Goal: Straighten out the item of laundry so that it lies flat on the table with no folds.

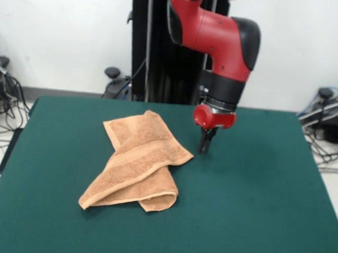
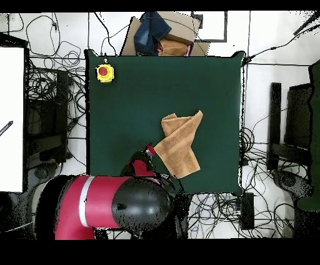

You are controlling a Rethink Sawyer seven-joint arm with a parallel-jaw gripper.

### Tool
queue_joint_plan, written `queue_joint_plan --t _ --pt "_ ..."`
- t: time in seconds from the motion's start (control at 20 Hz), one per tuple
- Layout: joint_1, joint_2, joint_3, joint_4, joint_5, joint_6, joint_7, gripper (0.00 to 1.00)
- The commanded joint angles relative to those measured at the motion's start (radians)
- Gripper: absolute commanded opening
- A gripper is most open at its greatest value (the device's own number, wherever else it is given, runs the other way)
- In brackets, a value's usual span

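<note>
From the front, the end effector (image 1: 205,145) hangs just beside the folded towel (image 1: 137,162) on the desk (image 1: 256,200); its tips look pressed together, holding nothing. From above, the towel (image 2: 180,144) looks soft and light; grab a loose corner.

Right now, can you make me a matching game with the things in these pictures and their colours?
Things:
1. towel
2. table
3. button box
4. robot arm

Colours:
A. yellow with a red top
B. dark green
C. red and black
D. orange-tan

Right pairs: 1-D, 2-B, 3-A, 4-C.

The towel lies crumpled and folded over itself on the table, and the arm's hand hangs beside it.
</note>
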Motion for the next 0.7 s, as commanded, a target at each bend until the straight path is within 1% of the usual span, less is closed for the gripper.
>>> queue_joint_plan --t 0.05,0.2,0.4,0.7 --pt "0.019 -0.006 0.014 0.001 0.090 0.067 0.270 0.00" --pt "0.011 -0.006 0.016 -0.002 0.081 0.065 0.270 0.00" --pt "-0.022 -0.007 0.011 -0.005 0.061 0.074 0.266 0.00" --pt "-0.029 0.010 0.002 -0.017 0.072 0.072 0.257 0.00"
